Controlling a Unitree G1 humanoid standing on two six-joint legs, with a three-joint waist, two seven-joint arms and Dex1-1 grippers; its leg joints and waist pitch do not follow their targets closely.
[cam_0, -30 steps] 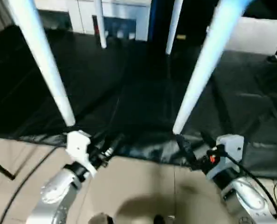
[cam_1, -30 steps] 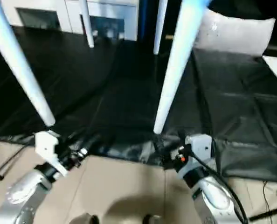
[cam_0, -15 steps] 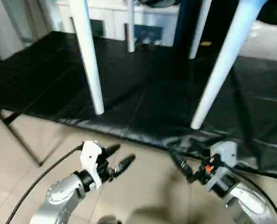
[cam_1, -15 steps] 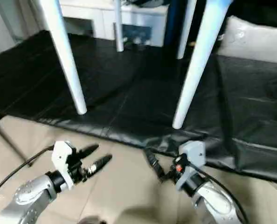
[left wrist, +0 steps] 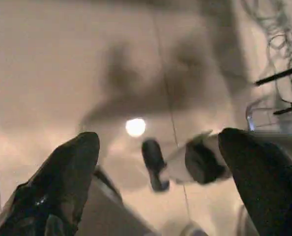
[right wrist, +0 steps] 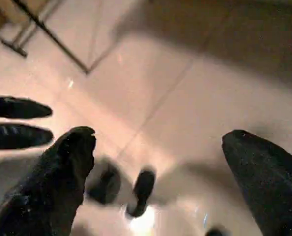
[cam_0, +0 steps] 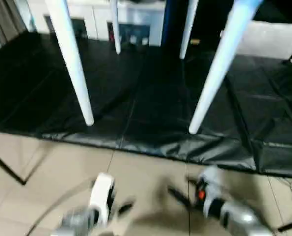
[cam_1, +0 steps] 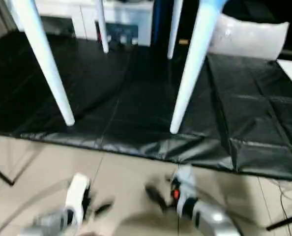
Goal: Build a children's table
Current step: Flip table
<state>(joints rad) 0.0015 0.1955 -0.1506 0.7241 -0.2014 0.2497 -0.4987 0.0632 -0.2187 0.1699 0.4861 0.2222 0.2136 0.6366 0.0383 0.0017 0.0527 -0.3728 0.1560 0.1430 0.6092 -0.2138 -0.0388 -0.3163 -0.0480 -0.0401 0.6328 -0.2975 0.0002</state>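
**Table on its legs, both grippers empty**

The left gripper and right gripper hang spread wide, grasping nothing, low over the tiled floor. Beyond them the children's table stands on the black mat, four legs fitted; assembly looks essentially finished.

we see: silver forearms | left gripper black tapered fingers, white wrist block | right gripper black fingers, red spot at wrist
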